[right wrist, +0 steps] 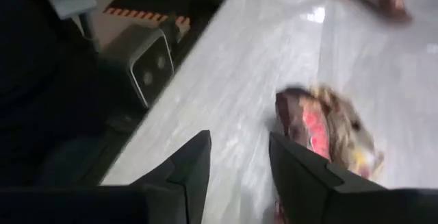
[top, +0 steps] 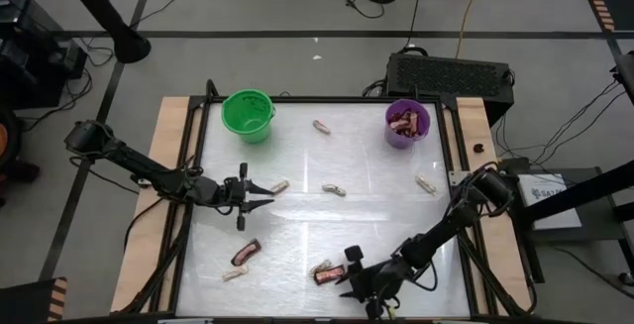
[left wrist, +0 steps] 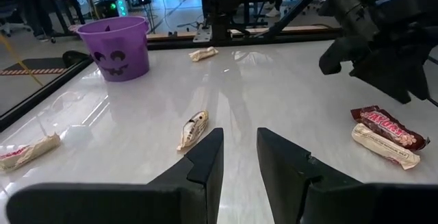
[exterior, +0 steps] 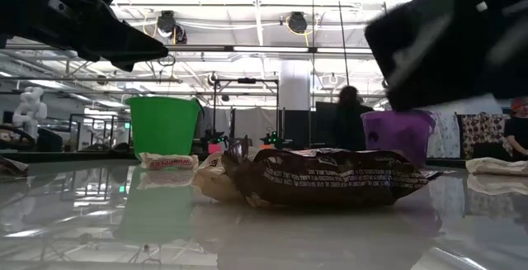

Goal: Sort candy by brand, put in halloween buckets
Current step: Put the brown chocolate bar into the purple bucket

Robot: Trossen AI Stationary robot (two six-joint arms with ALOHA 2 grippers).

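Note:
My left gripper hovers open over the table's left middle. Its tips point at a pale tan candy lying flat just ahead. My right gripper is open near the table's near edge. A dark red-brown bar lies just beside one of its fingers, with a tan piece against the bar. The green bucket stands far left. The purple bucket stands far right and holds red-brown bars.
Loose tan pieces lie at the far middle, the centre, the right and near left. A red-brown bar lies near left. A raised black frame rims the table. A person stands in the room behind.

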